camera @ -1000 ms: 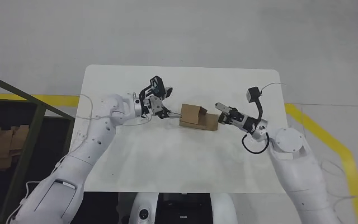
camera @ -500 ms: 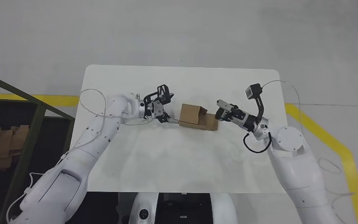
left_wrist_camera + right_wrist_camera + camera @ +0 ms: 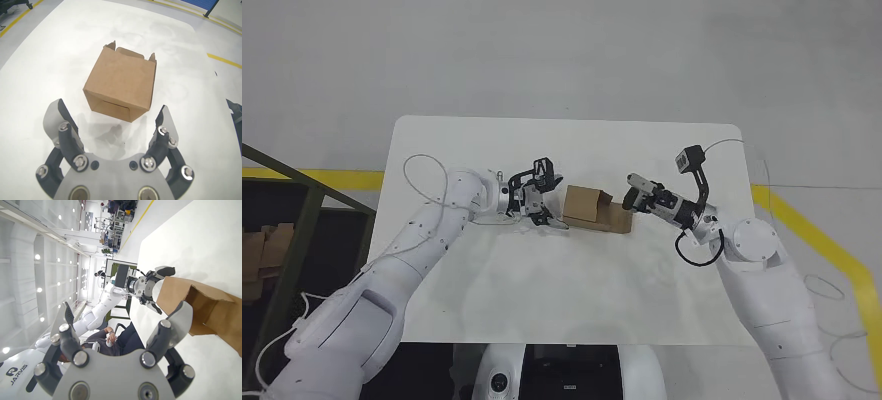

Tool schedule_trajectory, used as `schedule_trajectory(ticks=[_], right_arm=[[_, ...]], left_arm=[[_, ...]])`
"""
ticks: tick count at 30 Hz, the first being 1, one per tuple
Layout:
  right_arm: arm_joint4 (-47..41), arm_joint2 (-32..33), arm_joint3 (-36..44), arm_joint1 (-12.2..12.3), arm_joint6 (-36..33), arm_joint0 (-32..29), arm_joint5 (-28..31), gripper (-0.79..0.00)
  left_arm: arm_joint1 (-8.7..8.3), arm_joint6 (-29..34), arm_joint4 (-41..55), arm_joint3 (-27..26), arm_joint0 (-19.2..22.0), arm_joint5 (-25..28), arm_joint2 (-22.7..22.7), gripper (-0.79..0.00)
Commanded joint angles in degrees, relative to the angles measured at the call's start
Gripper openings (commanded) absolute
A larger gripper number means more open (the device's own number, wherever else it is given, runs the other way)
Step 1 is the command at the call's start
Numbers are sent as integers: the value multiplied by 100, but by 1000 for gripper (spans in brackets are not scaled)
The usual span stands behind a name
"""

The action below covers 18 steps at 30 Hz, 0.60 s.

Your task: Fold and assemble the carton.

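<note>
Item: one cardboard carton (image 3: 597,208), mid-bench (image 3: 542,290), open flaps toward 3 o'clock, likely light, thin-walled and crushable, best held by its flap edges; my left pincer (image 3: 112,106) at 9 o'clock and right pincer (image 3: 634,198) at 3 o'clock both gape empty.

Arms point inward, left tool (image 3: 557,205) and right tool (image 3: 631,196) gaping (both spread wide).
</note>
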<state>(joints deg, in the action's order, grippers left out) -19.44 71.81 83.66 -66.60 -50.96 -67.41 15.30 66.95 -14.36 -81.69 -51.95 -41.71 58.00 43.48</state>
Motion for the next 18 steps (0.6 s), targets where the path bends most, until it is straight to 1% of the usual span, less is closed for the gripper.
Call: schedule_trajectory(ticks=[1, 7, 14, 18], right_arm=[[-22, -40, -59, -5, -46, 50, -10, 0], [-4, -166, -191, -19, -143, 190, -39, 0], [-12, -170, -197, -21, -137, 194, -39, 0], [-12, -170, -197, -21, -137, 194, -39, 0]], left_arm=[[10, -224, -214, 34, 74, -25, -64, 0], [12, -265, -254, 43, 84, -50, -71, 0], [12, -265, -254, 43, 84, -50, -71, 0], [12, -81, -221, 99, -25, -270, -50, 0]])
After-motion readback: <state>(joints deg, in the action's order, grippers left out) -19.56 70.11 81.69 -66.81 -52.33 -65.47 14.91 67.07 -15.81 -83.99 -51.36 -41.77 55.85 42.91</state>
